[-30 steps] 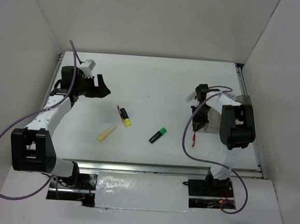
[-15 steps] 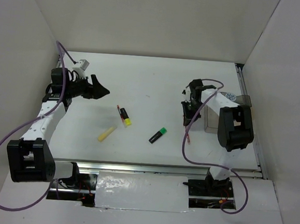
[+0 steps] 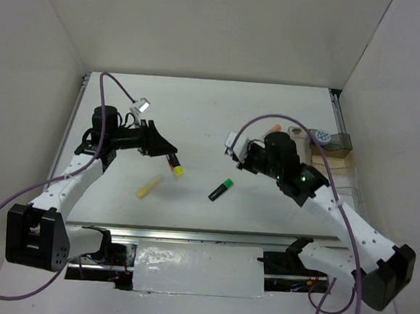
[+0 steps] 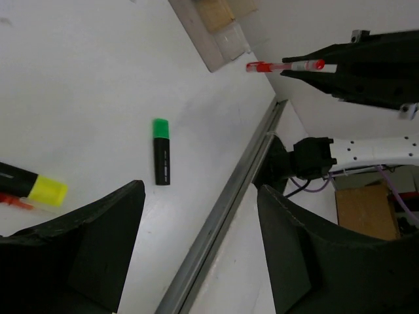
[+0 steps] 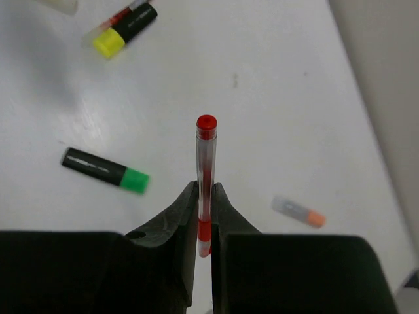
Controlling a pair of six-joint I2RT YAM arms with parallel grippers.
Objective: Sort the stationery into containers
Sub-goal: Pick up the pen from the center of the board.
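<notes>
My right gripper (image 5: 205, 196) is shut on a thin red pen (image 5: 205, 154) and holds it above the table's middle (image 3: 245, 158). My left gripper (image 3: 167, 148) is open and empty, high above the table, in the top view next to the yellow-capped black highlighter (image 3: 175, 167), which has a second red pen beside it. The green-capped highlighter (image 3: 222, 189) lies between the arms and shows in both wrist views (image 4: 161, 160) (image 5: 105, 170). The pale yellow stick (image 3: 149, 187) lies front left. The white orange-capped marker (image 3: 274, 127) lies behind my right gripper. The smoky organiser (image 3: 335, 143) with its tan box holds the blue-topped tub (image 3: 322, 137) at the right edge.
White walls close the table in at the back and both sides. A metal rail (image 4: 229, 203) runs along the near edge. Purple cables loop from both arms.
My right arm has swung left from the organiser to the table's middle with the red pen in its grip. My left gripper has moved right and forward, towards the yellow-capped highlighter.
</notes>
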